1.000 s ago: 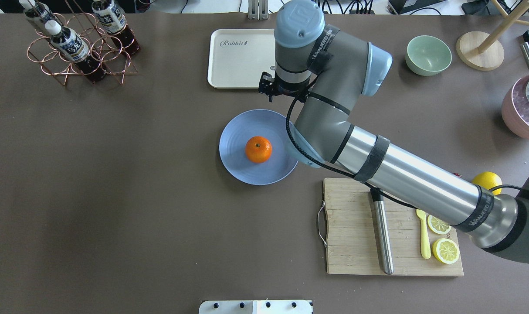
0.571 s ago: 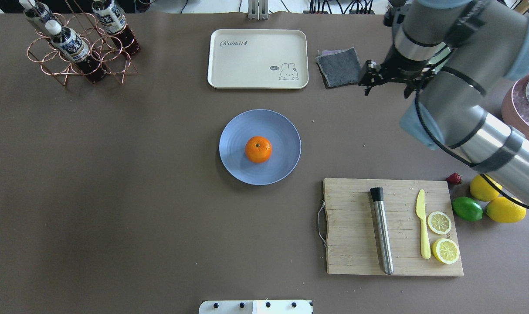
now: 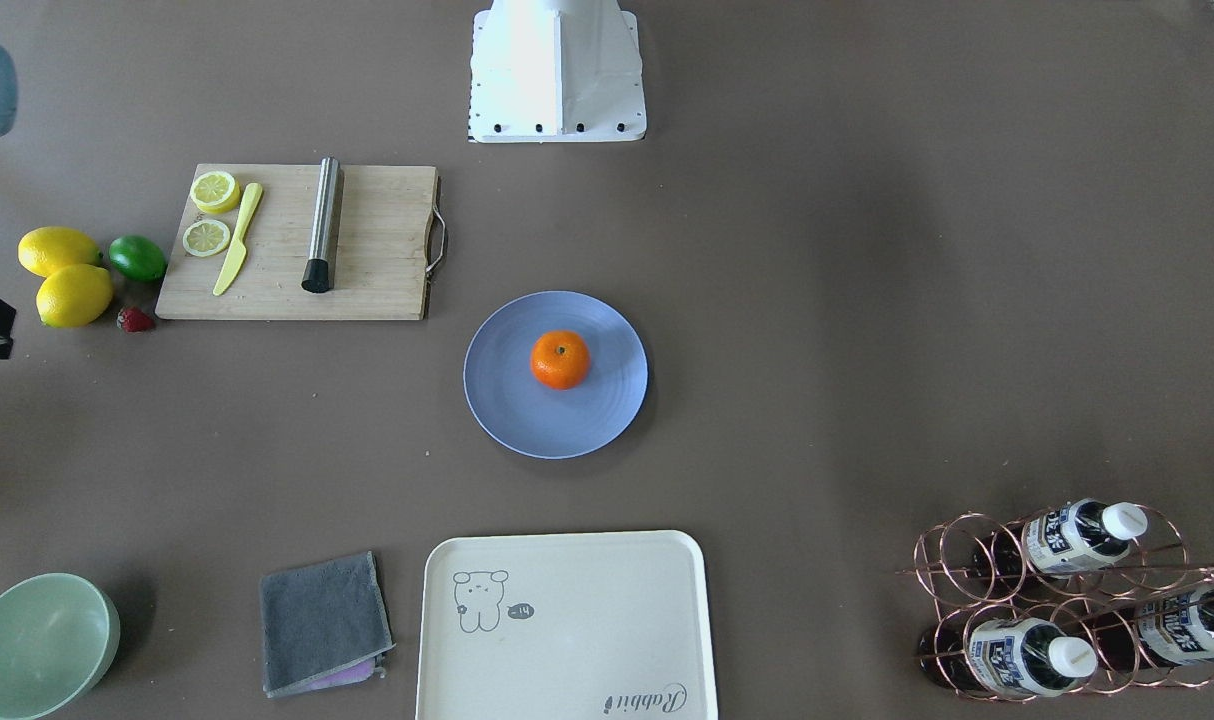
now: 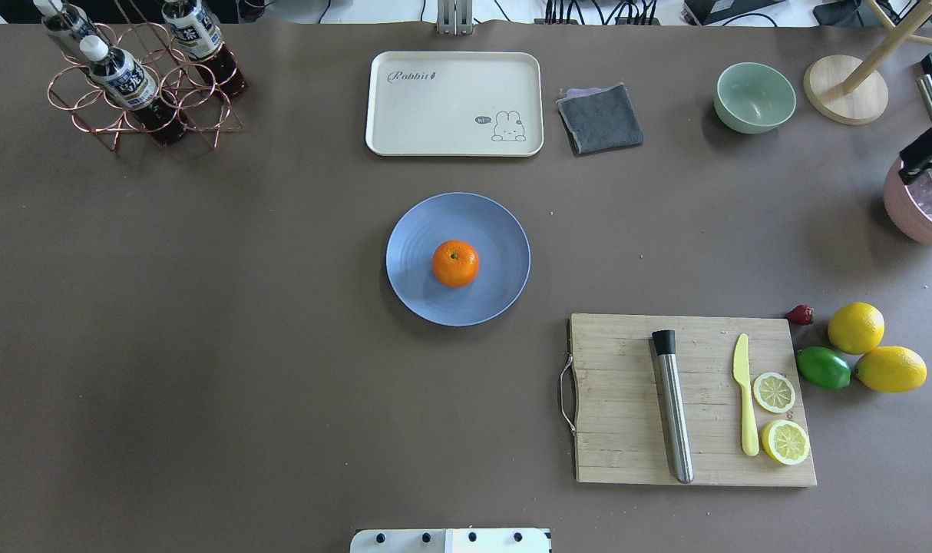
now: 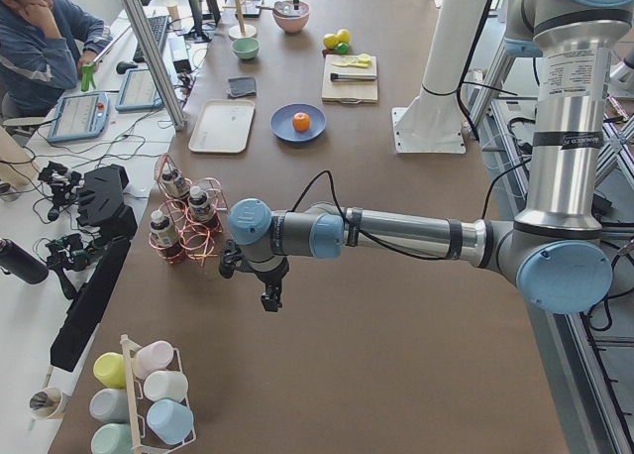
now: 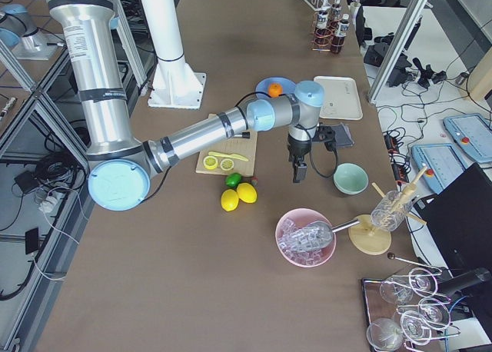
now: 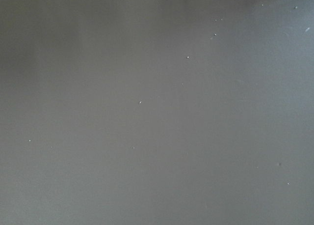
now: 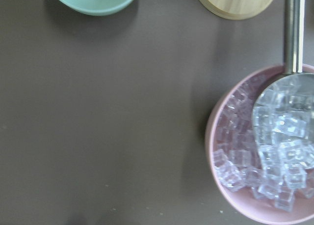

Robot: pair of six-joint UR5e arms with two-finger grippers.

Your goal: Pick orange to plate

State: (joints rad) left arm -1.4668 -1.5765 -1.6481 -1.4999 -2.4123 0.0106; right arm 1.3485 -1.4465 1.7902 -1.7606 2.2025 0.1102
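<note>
The orange (image 4: 455, 263) rests stem-up at the middle of the light-blue plate (image 4: 420, 230), with nothing touching it; both also show in the front-facing view, the orange (image 3: 560, 359) on the plate (image 3: 507, 400). My right gripper (image 6: 298, 171) hangs over the table between the pale green bowl and the pink ice bowl, far right of the plate; only a black corner of it (image 4: 927, 153) shows overhead, and I cannot tell if it is open. My left gripper (image 5: 269, 297) hovers over bare table near the bottle rack, far from the plate; its state cannot be told.
A wooden cutting board (image 4: 627, 399) carries a steel muddler, a yellow knife and lemon slices. Two lemons (image 4: 856, 328) and a lime lie beside it. A cream tray (image 4: 454, 104), a grey cloth (image 4: 600, 117), a green bowl (image 4: 755, 97), an ice bowl (image 8: 216, 151) and a bottle rack (image 4: 136, 84) ring the table.
My right arm has swung from beside the plate out to the table's right edge, uncovering the cloth, the bowl and the fruit. The orange has stayed on the plate.
</note>
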